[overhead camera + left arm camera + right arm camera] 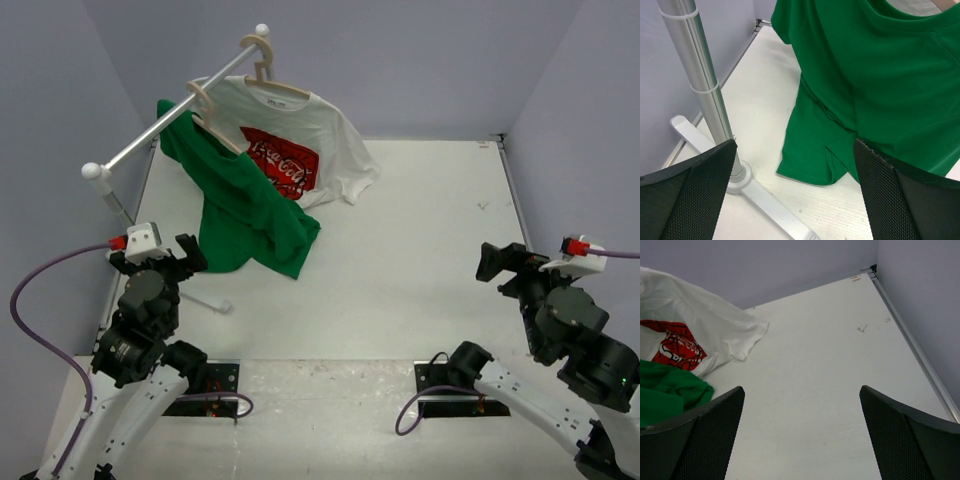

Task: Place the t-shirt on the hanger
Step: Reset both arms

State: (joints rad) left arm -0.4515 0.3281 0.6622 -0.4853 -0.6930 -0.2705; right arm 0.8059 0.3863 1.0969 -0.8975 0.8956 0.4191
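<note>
The green t-shirt (245,205) hangs on a pale beige hanger (205,108) hooked over the silver rail; its lower part trails on the table. It fills the upper right of the left wrist view (880,85) and shows at the left edge of the right wrist view (665,392). My left gripper (185,255) is open and empty, just left of the shirt's hem (810,175). My right gripper (498,262) is open and empty at the right side of the table, far from the shirt.
A white t-shirt with a red print (300,150) hangs on a second beige hanger (268,75) on the same rail (170,120). The rack's pole (702,85) and foot (765,205) stand close to my left gripper. Walls enclose the table.
</note>
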